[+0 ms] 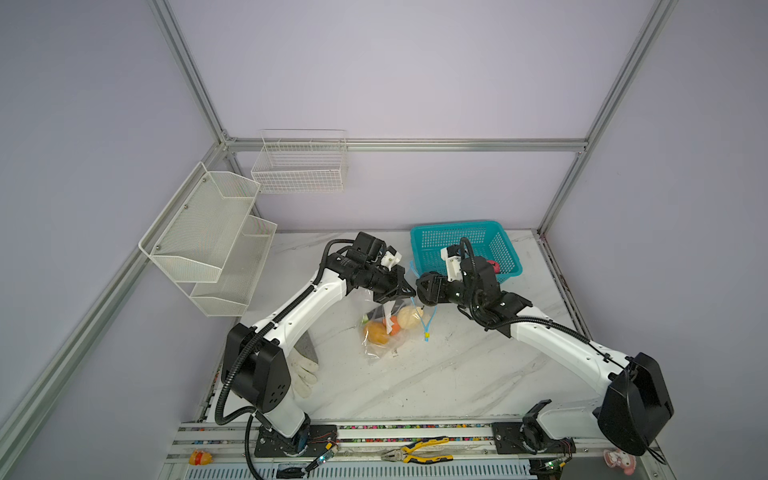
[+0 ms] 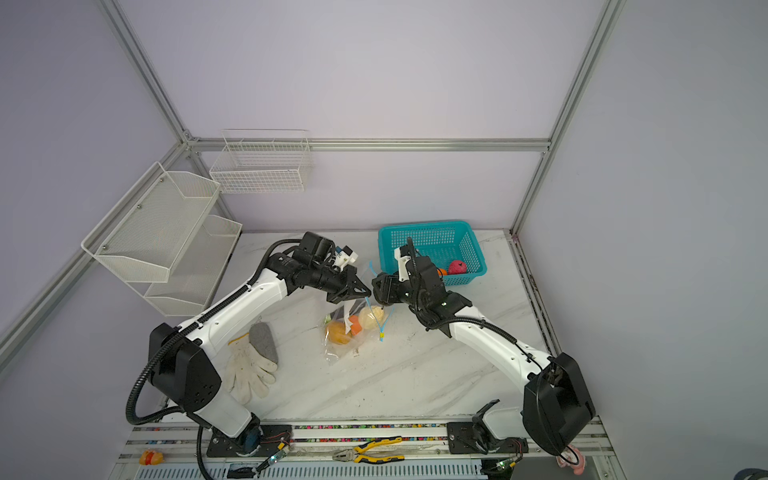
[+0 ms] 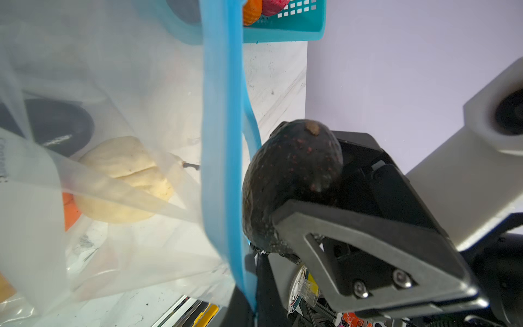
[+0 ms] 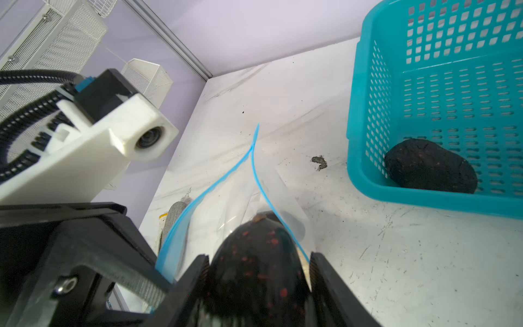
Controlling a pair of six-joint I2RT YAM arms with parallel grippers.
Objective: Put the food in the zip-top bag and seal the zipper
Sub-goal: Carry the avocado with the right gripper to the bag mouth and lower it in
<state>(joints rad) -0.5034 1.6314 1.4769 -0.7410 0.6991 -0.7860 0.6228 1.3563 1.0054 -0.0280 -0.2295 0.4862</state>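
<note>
The clear zip-top bag (image 1: 384,332) hangs over the table's middle, holding a yellow-orange fruit (image 1: 376,332), an orange piece (image 1: 394,325) and a cream one (image 1: 409,318). My left gripper (image 1: 409,291) is shut on the light-blue zipper (image 3: 223,141) at the bag's mouth and holds it up. The yellow-green slider (image 1: 427,334) dangles below. My right gripper (image 4: 259,283) is shut on a dark black-green food (image 4: 254,271), whose tip sits between the two parted zipper strips (image 4: 263,181). In the left wrist view that dark food (image 3: 291,175) is just beside the strip.
The teal basket (image 1: 457,237) at the back right holds another dark food (image 4: 430,167), a pink one (image 2: 457,267) and an orange one (image 2: 441,272). A white glove (image 2: 249,370) lies by the left arm. Wire racks (image 1: 208,232) hang left. Pliers (image 1: 415,453) lie on the front rail.
</note>
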